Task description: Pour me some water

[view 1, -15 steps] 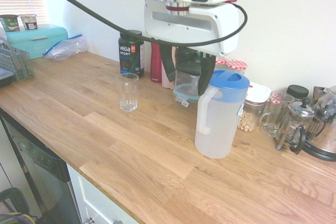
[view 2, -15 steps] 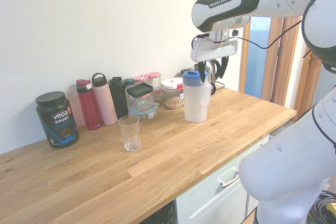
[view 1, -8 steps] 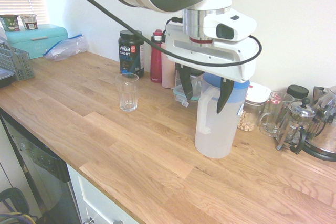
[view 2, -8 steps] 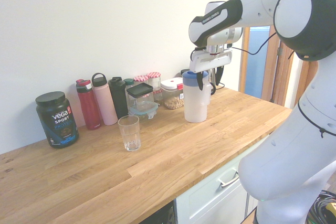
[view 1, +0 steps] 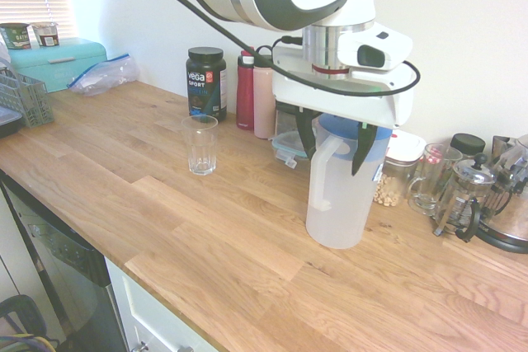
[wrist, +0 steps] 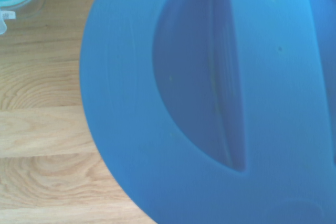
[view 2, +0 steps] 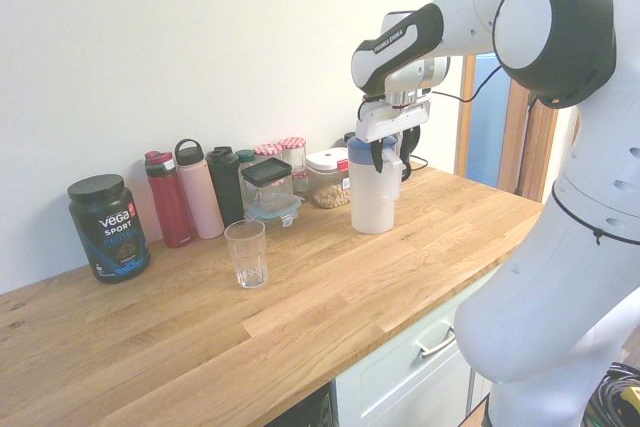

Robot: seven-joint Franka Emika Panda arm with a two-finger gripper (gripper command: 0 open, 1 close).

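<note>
pitcher: the frosted white pitcher [view 1: 337,204] stands upright on the wooden counter [view 1: 206,228], in front of the jars at the wall. it has a blue lid [wrist: 210,103] and a looped handle [view 1: 320,172] that faces the glass side.
water: clear water [view 1: 334,224] fills only the lower part of the pitcher.
gripper: the gripper [view 1: 334,139] is over the top of the pitcher, its two dark fingers [view 1: 360,147] spread apart, one on each side of the lid. it is not clear whether they touch the pitcher; nothing is clamped between them.
wrist view: the blue lid fills almost the whole picture, with a bit of counter beside it.
glass: an empty glass [view 1: 200,144] stands upright on the counter, well apart from the pitcher, near the dark tub [view 1: 206,82].
bottles: a red bottle [view 2: 168,199], a pink bottle [view 2: 198,190] and a dark bottle [view 2: 226,183] stand in a row at the wall.
french press: it [view 1: 462,197] stands at the far end of the counter, beyond the pitcher.
</note>
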